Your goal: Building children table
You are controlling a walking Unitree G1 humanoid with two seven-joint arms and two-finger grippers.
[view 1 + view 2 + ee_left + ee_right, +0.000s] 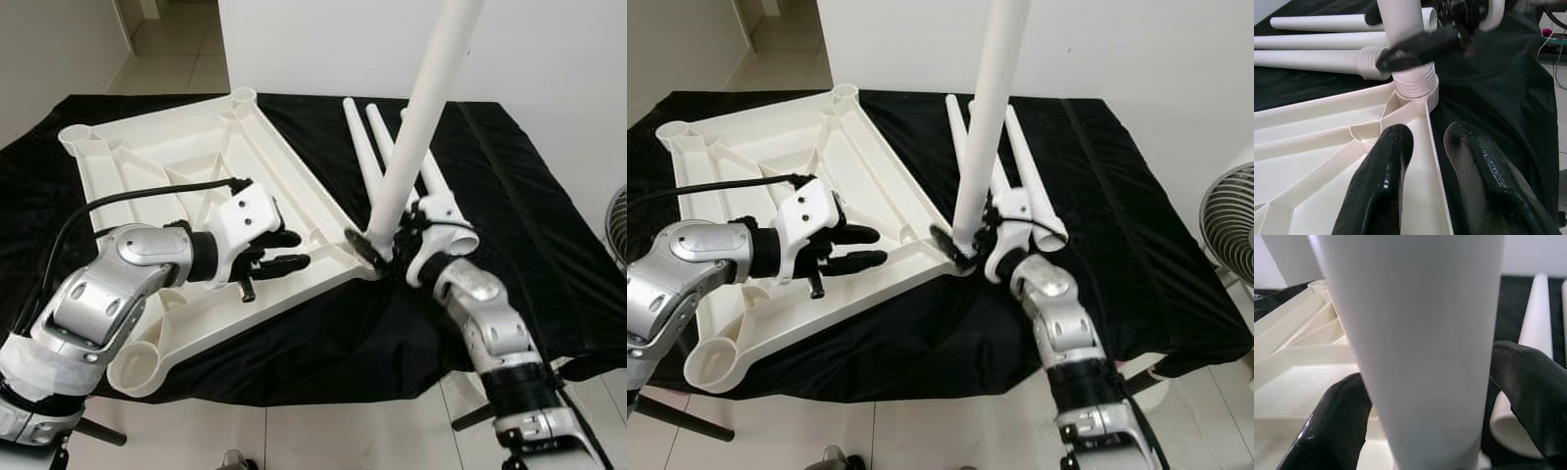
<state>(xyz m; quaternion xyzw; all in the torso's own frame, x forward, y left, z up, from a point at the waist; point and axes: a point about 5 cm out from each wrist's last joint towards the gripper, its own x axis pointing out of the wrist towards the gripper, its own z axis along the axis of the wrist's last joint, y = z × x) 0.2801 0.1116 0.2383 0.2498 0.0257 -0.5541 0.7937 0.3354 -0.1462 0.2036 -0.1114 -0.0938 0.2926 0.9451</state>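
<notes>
The white plastic tabletop (211, 186) is lying upside down on a black cloth (549, 245), with its ribbed underside facing up and a round leg socket showing at each visible corner. 1 white table leg (416, 117) is standing nearly upright, leaning slightly, with its threaded lower end seated in the socket at the tabletop corner nearest the right arm. In the left wrist view the ridged thread of this leg (1413, 81) is meeting the corner where the ribs converge.

The right gripper (384, 245) is grasping this leg close to its base, with 1 black finger on each side of the tube; in the right wrist view the 2 fingers (1332, 423) are pressing against both flanks of the white leg (1415, 333).

The left gripper (282, 251) is hovering over the tabletop, just beside the same corner, with its 2 black fingers spread apart and holding nothing. In the left wrist view its fingertips (1393, 147) are pointing along the rim toward the seated leg.

3 spare legs (367, 162) are lying side by side on the cloth beyond the right gripper, close to the tabletop edge. A fan (1229, 225) is standing on the floor at the robot's right.
</notes>
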